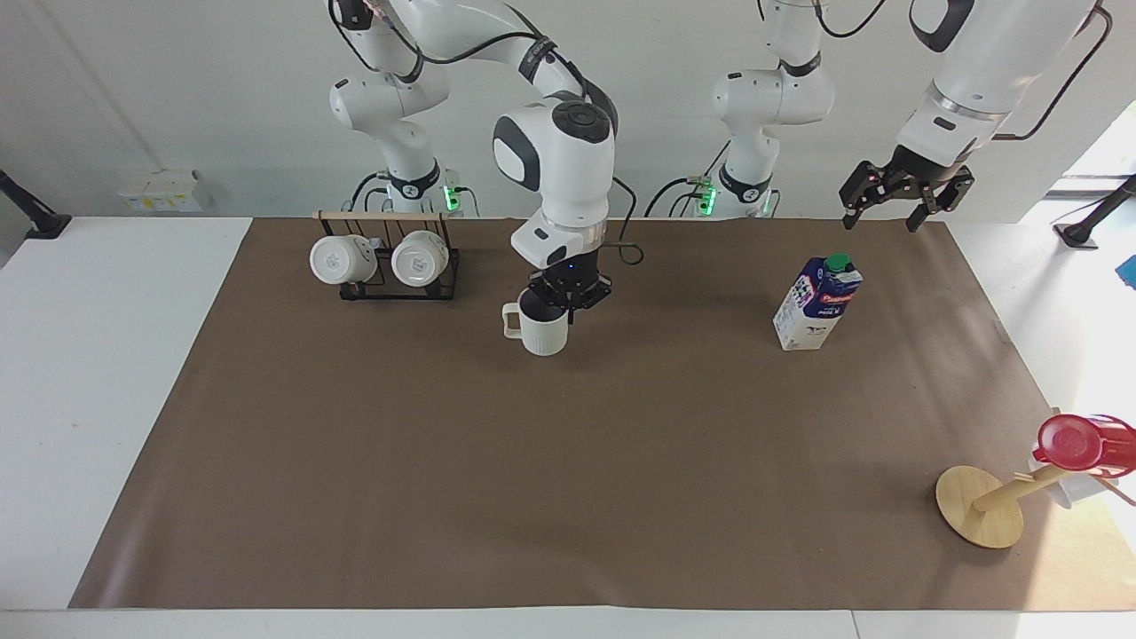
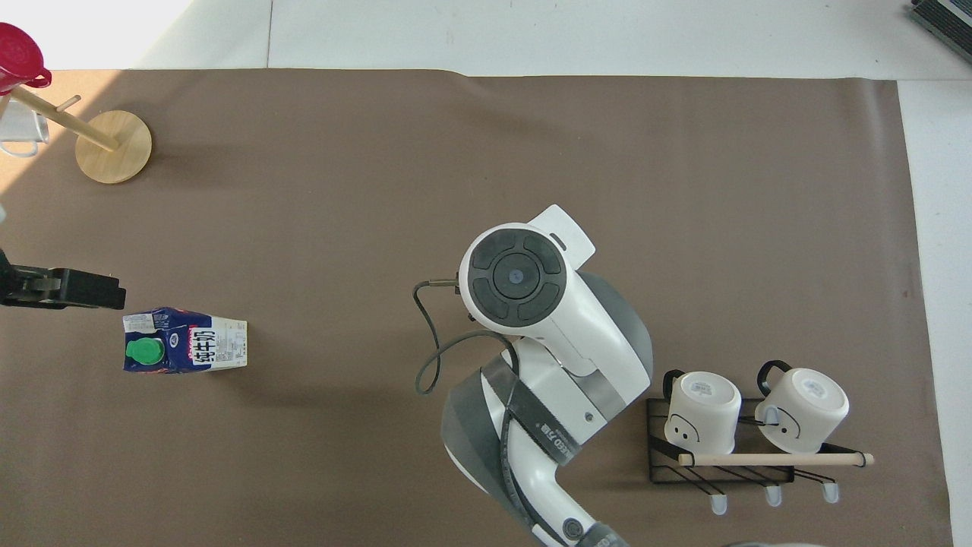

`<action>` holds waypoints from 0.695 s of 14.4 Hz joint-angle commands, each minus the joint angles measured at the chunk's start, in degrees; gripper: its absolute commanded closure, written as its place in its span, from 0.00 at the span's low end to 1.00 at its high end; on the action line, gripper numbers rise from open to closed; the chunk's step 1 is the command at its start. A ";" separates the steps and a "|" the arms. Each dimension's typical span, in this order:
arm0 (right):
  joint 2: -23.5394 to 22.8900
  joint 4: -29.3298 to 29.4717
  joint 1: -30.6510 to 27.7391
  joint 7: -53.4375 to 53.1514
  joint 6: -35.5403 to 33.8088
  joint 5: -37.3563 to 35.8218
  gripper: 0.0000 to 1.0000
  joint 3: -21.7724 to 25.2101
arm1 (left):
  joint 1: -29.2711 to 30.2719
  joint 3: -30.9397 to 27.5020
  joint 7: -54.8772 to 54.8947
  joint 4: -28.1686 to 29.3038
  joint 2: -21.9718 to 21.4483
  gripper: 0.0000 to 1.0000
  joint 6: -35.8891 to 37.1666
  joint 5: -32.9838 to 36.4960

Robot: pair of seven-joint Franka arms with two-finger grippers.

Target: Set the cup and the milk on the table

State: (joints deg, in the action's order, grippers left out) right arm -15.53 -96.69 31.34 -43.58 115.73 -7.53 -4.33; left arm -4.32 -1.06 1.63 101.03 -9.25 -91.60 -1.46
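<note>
The cup (image 1: pixel 543 330) is gripped at its rim by the right gripper (image 1: pixel 565 295), jaws clenched on it, beside the wire rack (image 1: pixel 401 282). The milk (image 1: pixel 816 303) is stood upright on the desk (image 1: pixel 621 461); above it the left gripper (image 1: pixel 896 197) is held with jaws spread.
</note>
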 commanded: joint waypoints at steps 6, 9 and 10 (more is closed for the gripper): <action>-4.15 5.02 2.84 -5.62 -0.94 -1.86 1.00 -0.24 | 1.07 0.44 0.21 5.57 -2.52 0.00 -0.42 -0.29; -5.39 5.02 4.43 -7.49 -0.24 -2.48 1.00 -0.24 | 1.16 0.44 0.30 8.30 -3.67 0.00 -3.58 -0.29; -5.65 4.93 4.43 -8.01 -0.24 -2.49 1.00 -0.24 | 1.07 0.44 0.30 8.92 -3.67 0.00 -3.76 -0.29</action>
State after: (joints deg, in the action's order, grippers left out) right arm -19.94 -93.47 36.05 -49.89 115.80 -8.33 -4.36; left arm -4.01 -1.03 1.63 106.48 -10.54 -93.17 -1.46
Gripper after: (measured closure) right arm 0.956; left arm 0.000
